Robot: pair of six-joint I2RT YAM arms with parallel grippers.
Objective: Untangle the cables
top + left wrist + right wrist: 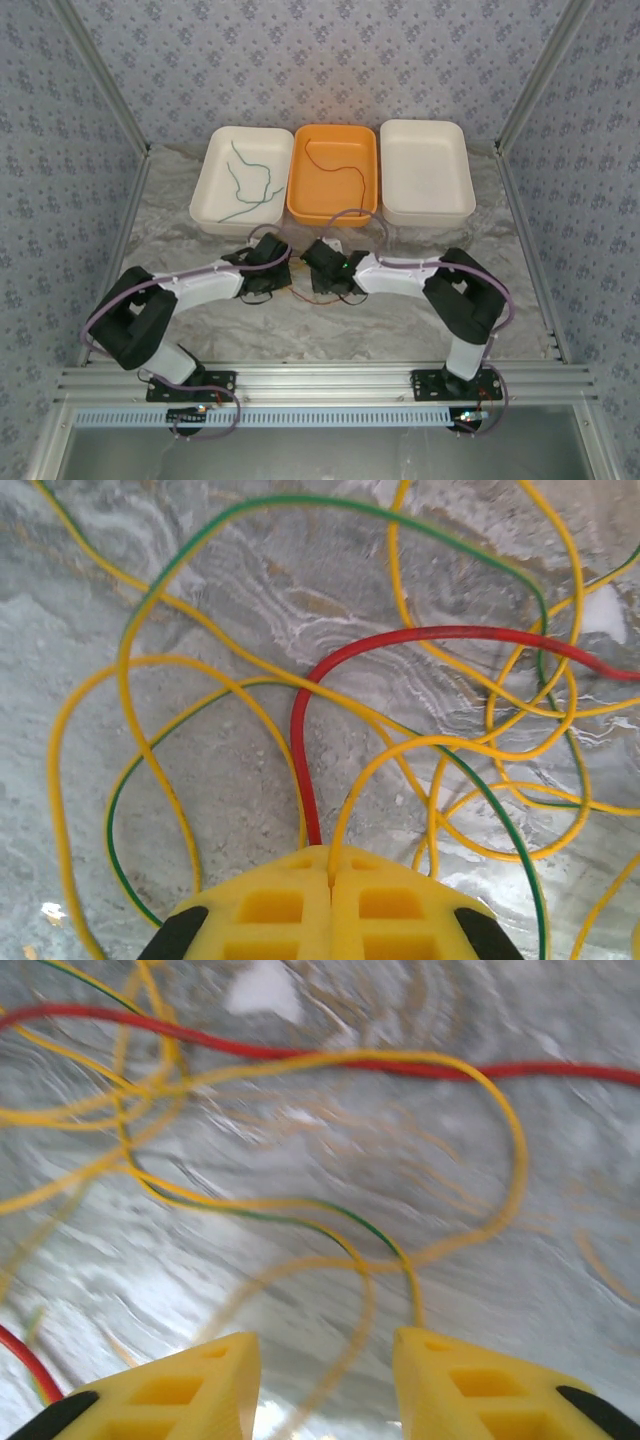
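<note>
The left gripper has its yellow fingers pressed flat together, with no gap at the seam. A red cable comes in from the gripper's right, arches ahead of the tips and drops straight down to the left finger's tip, just beside the seam. One of the yellow cables meets the seam itself, and I cannot tell whether either strand is pinched. More yellow loops and green strands lie crossed over one another on the marbled surface ahead of the gripper and to both its sides. The right gripper has its fingers apart. Between and ahead of them lie blurred yellow loops, and a green-and-yellow strand curves back to the inner edge of its right finger. The red cable crosses side to side far ahead of it. From above, the two grippers sit close together, tips toward each other, over the tangle. Beyond the left gripper a white tray holds a curly green cable. Beyond both grippers an orange tray holds a thin dark cable. A second white tray lies beyond the right gripper.
</note>
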